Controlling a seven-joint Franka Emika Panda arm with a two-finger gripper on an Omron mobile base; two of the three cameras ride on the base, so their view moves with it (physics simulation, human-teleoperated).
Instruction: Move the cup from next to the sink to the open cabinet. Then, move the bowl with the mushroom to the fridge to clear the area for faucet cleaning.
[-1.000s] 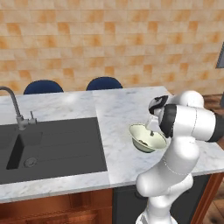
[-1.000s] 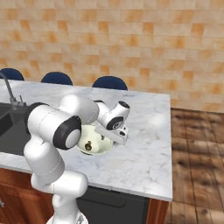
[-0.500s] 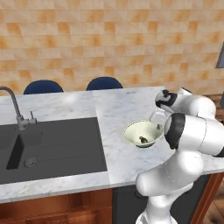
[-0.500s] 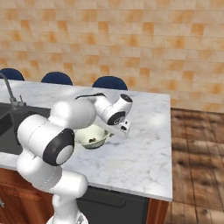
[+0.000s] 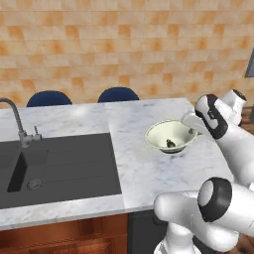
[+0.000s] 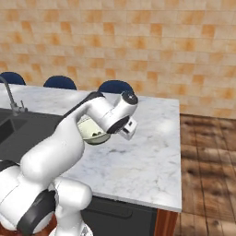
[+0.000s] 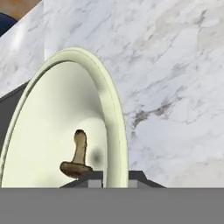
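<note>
The cream-white bowl (image 5: 163, 133) hangs slightly above the marble counter (image 5: 149, 173), right of the dark double sink (image 5: 59, 163). The small brown mushroom (image 5: 170, 144) lies inside it. My gripper (image 5: 191, 129) is shut on the bowl's right rim. In the hand view the bowl (image 7: 52, 127) stands edge-on, its rim clamped between the fingertips of my gripper (image 7: 115, 177), and the mushroom (image 7: 78, 157) rests near them. From the right base view the bowl (image 6: 92, 132) peeks out behind my forearm. The grey faucet (image 5: 15, 119) stands at the sink's far left. The cup and fridge are out of view.
Three blue chair backs (image 5: 48, 97) (image 5: 118, 93) rise behind the counter, before a tan brick wall. The counter ends at its right edge (image 6: 177, 152), with wooden floor (image 6: 207, 175) beyond it.
The bowl has risen a little off the counter in my grip. My arm's elbow has swung outward and the wrist has turned over the bowl's right side.
</note>
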